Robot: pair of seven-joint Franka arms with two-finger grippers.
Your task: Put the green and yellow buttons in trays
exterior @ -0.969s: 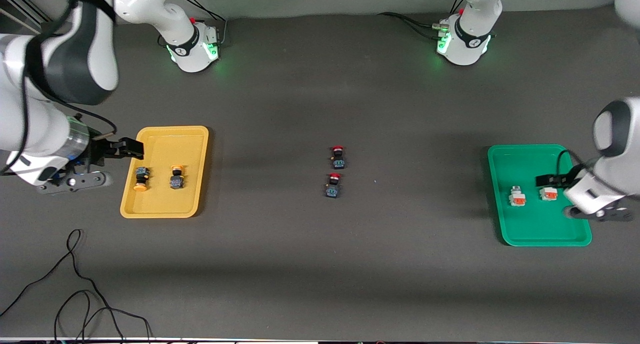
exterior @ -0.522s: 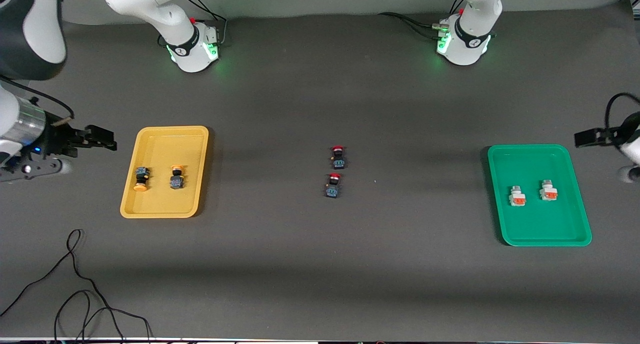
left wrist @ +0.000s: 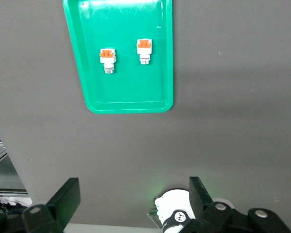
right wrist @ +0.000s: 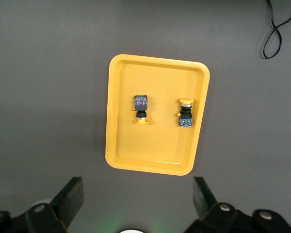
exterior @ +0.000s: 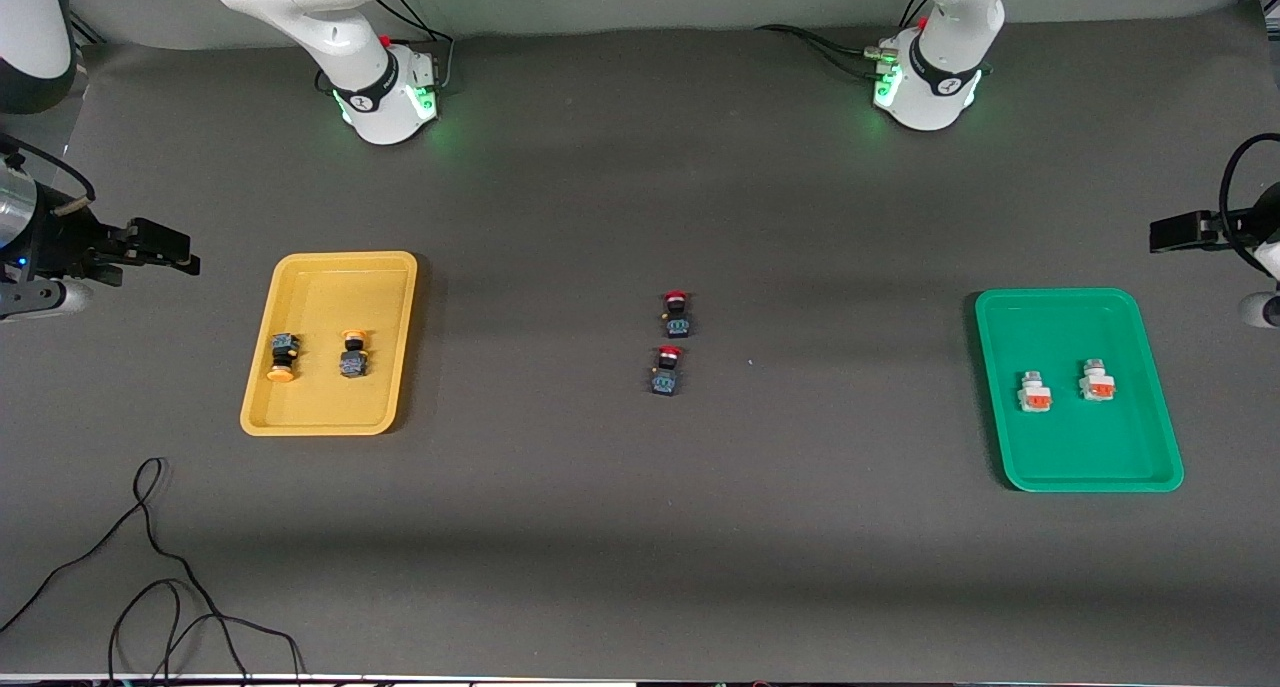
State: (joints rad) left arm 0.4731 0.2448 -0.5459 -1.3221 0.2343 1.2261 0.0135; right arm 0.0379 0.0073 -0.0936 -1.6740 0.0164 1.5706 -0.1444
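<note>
On each Franka arm base [exterior: 382,97], 1 round logo shows.

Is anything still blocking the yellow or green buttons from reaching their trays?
Nothing visible does. Both yellow-capped buttons already lie in the yellow tray, both white-bodied buttons in the green tray. Left gripper and right gripper are open, empty.

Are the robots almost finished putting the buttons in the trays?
Looks finished. Two dark yellow-capped buttons lie in the yellow plastic tray; two white orange-faced buttons lie in the green plastic tray. The left gripper and right gripper are open and hold nothing. Two red-capped buttons sit mid-table.
</note>
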